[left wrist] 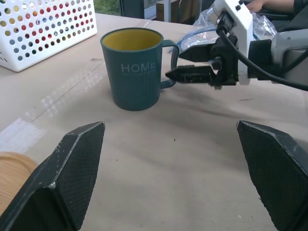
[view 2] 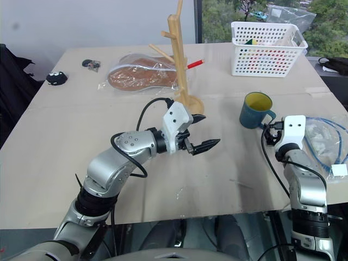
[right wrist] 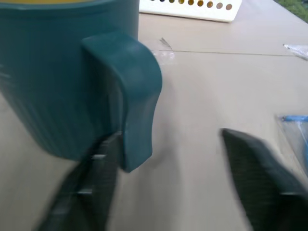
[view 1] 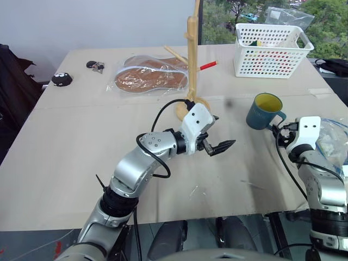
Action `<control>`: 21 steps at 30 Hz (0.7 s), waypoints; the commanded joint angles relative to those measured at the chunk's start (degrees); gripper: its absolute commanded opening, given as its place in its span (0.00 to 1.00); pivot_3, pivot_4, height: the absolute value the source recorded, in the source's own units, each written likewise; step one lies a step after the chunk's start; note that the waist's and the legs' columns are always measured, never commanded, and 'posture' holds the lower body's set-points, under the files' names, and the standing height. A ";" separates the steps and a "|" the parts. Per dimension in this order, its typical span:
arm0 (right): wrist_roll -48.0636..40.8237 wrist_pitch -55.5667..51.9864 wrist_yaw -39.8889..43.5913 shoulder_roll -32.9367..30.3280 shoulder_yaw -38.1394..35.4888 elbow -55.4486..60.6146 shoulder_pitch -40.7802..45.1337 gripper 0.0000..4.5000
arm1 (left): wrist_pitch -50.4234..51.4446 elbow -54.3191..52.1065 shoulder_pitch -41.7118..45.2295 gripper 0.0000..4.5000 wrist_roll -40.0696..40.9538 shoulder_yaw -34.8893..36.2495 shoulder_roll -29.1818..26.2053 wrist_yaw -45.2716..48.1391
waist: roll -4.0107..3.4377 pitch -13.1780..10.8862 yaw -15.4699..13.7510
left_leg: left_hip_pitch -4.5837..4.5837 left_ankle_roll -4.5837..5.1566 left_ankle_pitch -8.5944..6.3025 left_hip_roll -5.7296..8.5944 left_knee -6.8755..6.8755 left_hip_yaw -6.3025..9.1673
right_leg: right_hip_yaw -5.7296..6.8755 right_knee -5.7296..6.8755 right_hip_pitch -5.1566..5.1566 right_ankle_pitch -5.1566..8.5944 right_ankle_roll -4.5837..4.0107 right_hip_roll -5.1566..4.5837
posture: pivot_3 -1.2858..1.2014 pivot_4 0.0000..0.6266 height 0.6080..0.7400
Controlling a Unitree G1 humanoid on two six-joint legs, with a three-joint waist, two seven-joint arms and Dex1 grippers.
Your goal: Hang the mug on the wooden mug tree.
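The teal-blue mug [view 1: 265, 111] with a yellow inside stands upright on the table at the right, its loop handle [right wrist: 137, 96] turned toward my right gripper [view 1: 279, 128]. That gripper is level with the handle, jaws open. One finger [right wrist: 98, 178] lies against the handle and the other [right wrist: 255, 168] stands clear of it. The wooden mug tree [view 1: 192, 54] rises at the table's middle back on its round base [left wrist: 12, 178]. My left gripper [view 1: 224, 130] hovers open and empty just in front of that base, pointing toward the mug.
A white perforated basket [view 1: 269, 49] sits behind the mug. A bagged brown item [view 1: 149, 76] and a red marker [view 1: 208, 66] lie by the tree. A clear bag with cables [view 1: 333, 136] is at the right edge. Small dark objects [view 1: 61, 79] lie far left.
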State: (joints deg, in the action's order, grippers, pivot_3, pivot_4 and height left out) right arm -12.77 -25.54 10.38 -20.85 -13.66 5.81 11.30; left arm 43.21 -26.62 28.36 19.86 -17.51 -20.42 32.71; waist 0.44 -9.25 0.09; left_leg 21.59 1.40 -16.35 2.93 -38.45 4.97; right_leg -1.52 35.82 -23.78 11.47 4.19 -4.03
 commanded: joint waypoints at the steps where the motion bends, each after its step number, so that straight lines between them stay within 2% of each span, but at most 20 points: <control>1: -0.40 4.01 2.64 -0.21 0.06 -2.56 1.88 0.27 | -1.27 -3.01 -0.39 1.00 0.04 0.63 0.35 -0.29 | 0.00 0.00 0.33 | 0.00 0.00 0.00 0.00 0.00 -0.01 | -0.01 0.00 0.00 0.00 0.00 0.00 | 0.52 0.24 1.00; 2: -0.36 4.93 3.31 -0.33 0.13 -3.46 2.17 0.13 | -1.22 -3.13 -0.53 1.00 0.05 0.62 0.37 -0.38 | 0.00 0.00 0.42 | 0.00 0.00 0.00 0.00 0.00 -0.01 | -0.01 -0.01 0.00 0.00 0.00 0.00 | 0.52 0.24 1.00; 4: -0.98 6.36 4.76 -0.25 -0.09 -5.22 3.16 0.01 | -1.36 -3.26 -0.81 1.00 0.10 0.88 0.07 -0.25 | 0.00 0.00 0.55 | 0.01 0.00 0.00 0.00 0.00 0.00 | -0.01 -0.01 0.00 0.00 0.00 -0.01 | 0.52 0.24 1.00; 9: -2.42 8.15 8.12 -0.84 -0.46 -8.57 5.18 0.01 | -2.16 -3.41 -1.56 1.00 -0.41 1.21 -0.56 -0.34 | 0.00 0.00 0.72 | -0.02 0.00 0.00 -0.01 0.02 0.00 | -0.03 0.01 0.00 0.00 0.00 0.00 | 0.52 0.24 1.00; 14: -3.65 9.82 15.33 -4.45 0.11 -9.72 8.43 0.01 | -5.77 -4.22 -4.61 1.00 2.01 5.91 3.31 -2.83 | -0.01 -0.01 0.70 | -0.01 0.00 0.00 0.00 0.01 -0.02 | -0.05 -0.01 -0.01 0.00 0.00 -0.01 | 0.52 0.24 1.00; 18: -3.79 12.22 25.34 -9.89 2.87 -13.83 16.21 0.01 | -13.79 -6.82 -10.45 1.00 4.37 11.18 7.11 -3.29 | -0.03 -0.02 0.95 | -0.01 0.00 0.00 -0.02 0.02 -0.08 | -0.10 -0.03 -0.04 -0.01 0.00 -0.02 | 0.52 0.24 1.00; 21: -2.31 17.87 37.98 -14.08 7.33 -23.21 27.71 0.01 | -20.30 -8.39 -13.42 1.00 4.21 13.89 9.61 -4.80 | -0.06 -0.05 0.96 | -0.05 0.00 0.00 -0.05 0.03 -0.14 | -0.09 -0.03 -0.03 -0.02 -0.02 0.01 | 0.52 0.24 1.00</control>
State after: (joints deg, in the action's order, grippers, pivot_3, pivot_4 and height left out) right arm -15.65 -12.65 40.50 -33.00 -8.30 -14.21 33.10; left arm 28.09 -31.41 15.34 23.62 -5.74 -12.16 29.10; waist 0.38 -9.30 1.05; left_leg 21.54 1.40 -16.35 2.89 -38.41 4.80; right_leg -1.64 35.79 -23.81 11.45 4.17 -4.05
